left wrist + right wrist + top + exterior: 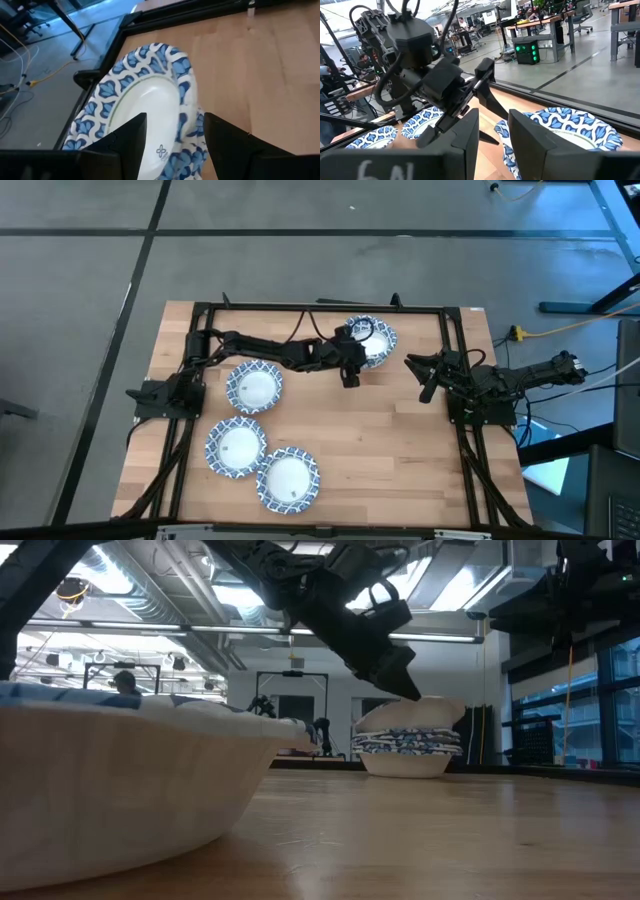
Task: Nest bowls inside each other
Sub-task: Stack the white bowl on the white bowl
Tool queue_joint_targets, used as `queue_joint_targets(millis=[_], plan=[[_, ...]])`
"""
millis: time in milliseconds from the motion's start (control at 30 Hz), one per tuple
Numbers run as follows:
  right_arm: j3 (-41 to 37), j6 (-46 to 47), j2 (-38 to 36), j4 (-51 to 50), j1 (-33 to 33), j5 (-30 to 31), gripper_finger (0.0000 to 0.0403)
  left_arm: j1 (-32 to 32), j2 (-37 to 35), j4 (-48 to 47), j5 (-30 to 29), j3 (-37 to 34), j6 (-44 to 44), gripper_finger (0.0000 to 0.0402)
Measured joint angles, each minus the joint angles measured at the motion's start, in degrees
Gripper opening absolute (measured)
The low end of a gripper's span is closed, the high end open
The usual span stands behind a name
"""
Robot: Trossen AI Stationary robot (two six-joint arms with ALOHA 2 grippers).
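The bowls are white inside with blue-and-white patterned rims. A nested stack (372, 340) sits near the table's far edge, right of centre, and shows in the low view (408, 748). Its top bowl (145, 100) lies tilted on the others. Three single bowls rest on their bases at the left: one (254, 387), one (236, 447), one (288, 480). My left gripper (350, 370) (175, 132) reaches across to the stack's near side and is part open at the top bowl. My right gripper (420, 377) (494, 125) waits mostly shut, off the table at its right side. My left gripper has its fingers apart around the top bowl's rim (186, 107) on the stack's near side. One finger (131, 137) is over the white inside and the other finger (222, 140) is outside the wall. It comes slanting down from the near-left. The bowl is tilted, its far side resting in the stack (408, 735).
A black frame (300, 310) runs along the far, left and right sides of the wooden table (400, 450). The nearest single bowl fills the low view's left foreground (120, 790). Bare wood lies between the stack and the table's near edge.
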Motion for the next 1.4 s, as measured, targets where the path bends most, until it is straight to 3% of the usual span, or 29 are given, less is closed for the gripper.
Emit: queue_joint_targets(millis=[200, 433, 500, 600, 833, 1000, 1267, 1400], plan=[[0.0, 0.0, 0.0, 0.0, 0.0, 0.0, 0.0108, -0.6, -1.9, -0.2, 1.6, 0.0, 0.2, 0.019], [0.0, 1.1, 0.0, -0.9, 0.0, 0.0, 0.0108, -0.6, -5.3, -6.6, 13.8, 0.0, -3.1, 0.019], [0.0, 1.4, 0.1, -1.1, 0.0, -0.4, 0.0108, -0.2, -7.6, -10.8, 17.2, -1.4, -4.3, 0.019], [0.0, 1.5, 0.1, -1.6, 0.0, -1.2, 0.0108, 1.0, -11.7, -8.8, 20.6, -6.0, -8.1, 0.019], [0.0, 1.3, 0.0, -1.5, 0.0, -1.4, 0.0108, 2.7, -26.5, 5.7, 20.8, -25.0, -14.3, 0.019], [0.0, 1.2, 0.0, -1.5, 0.0, -1.4, 0.0108, 1.5, -34.7, 5.3, 21.2, -34.7, -19.6, 0.019], [0.0, 1.2, 0.0, -1.5, 0.0, -1.4, 0.0108, -4.7, -39.1, 4.7, 21.5, -41.7, -33.4, 0.019], [0.0, 1.1, 0.0, -1.6, 0.0, -1.4, 0.0108, -7.3, -38.5, 4.8, 21.4, -41.9, -35.3, 0.019]])
